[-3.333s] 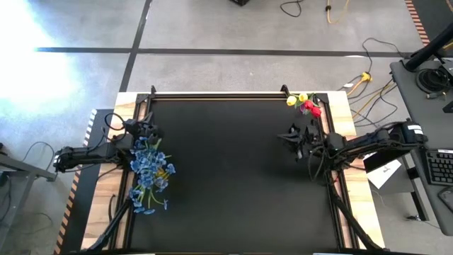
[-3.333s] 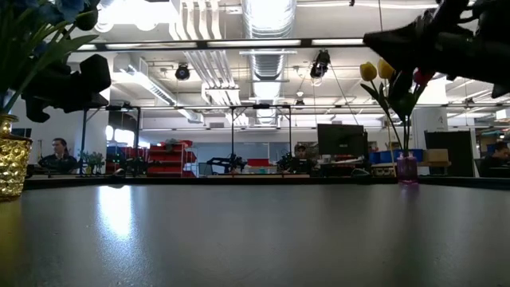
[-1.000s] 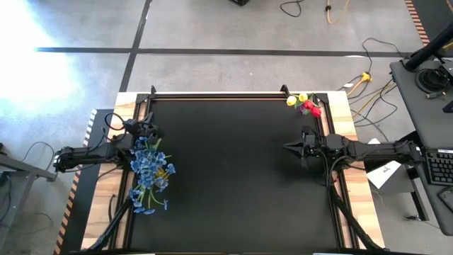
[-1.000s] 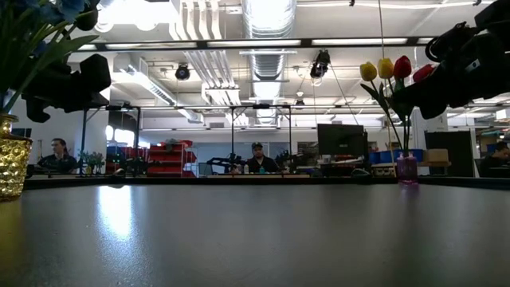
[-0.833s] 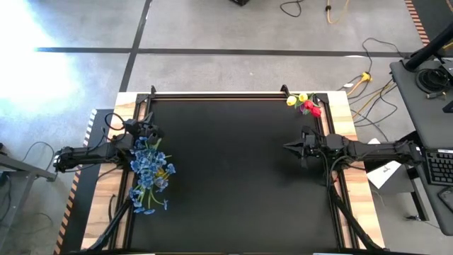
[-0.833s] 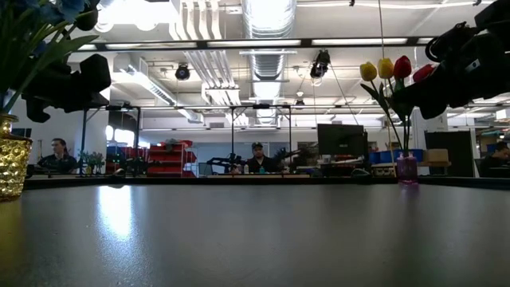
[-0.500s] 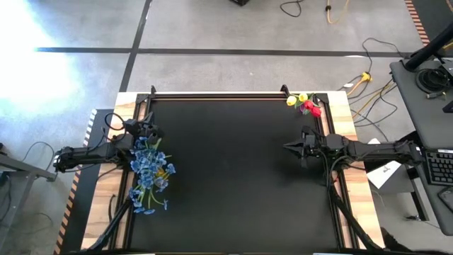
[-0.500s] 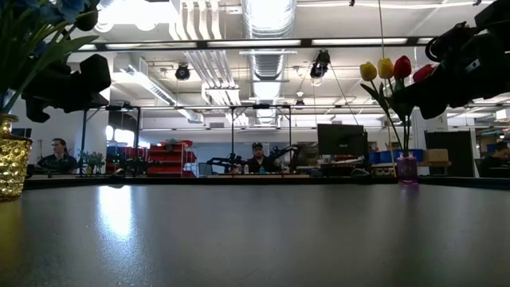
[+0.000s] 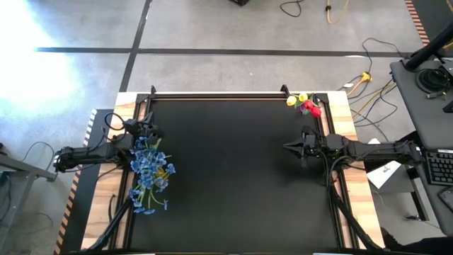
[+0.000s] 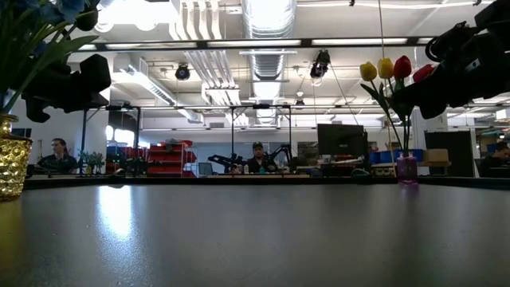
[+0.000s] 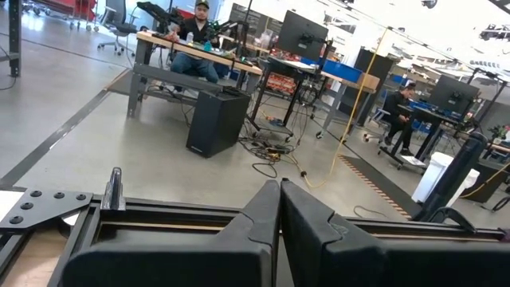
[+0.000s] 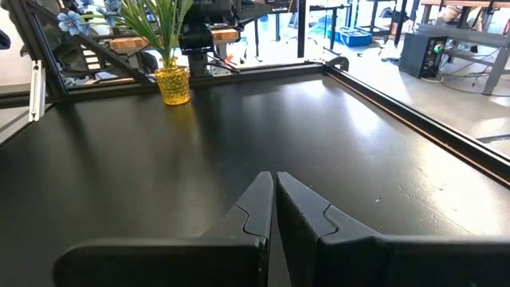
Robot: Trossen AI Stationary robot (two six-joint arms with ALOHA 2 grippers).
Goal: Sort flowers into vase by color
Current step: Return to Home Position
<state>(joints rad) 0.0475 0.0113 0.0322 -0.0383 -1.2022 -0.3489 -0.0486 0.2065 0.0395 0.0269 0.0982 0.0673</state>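
Note:
The bunch of blue flowers stands with its stems in a gold vase near the table's left edge; the right wrist view shows the vase too. Yellow and red tulip buds stand in a small purple vase at the far right corner. My left gripper hovers shut just beyond the blue bunch, pointing toward the far edge. My right gripper is shut above the table's right side, on the near side of the tulips, pointing left across the table.
The black table top has a raised dark rail along its far edge and wooden strips at both sides. Beyond the far edge, in the low view, are desks, monitors and a seated person.

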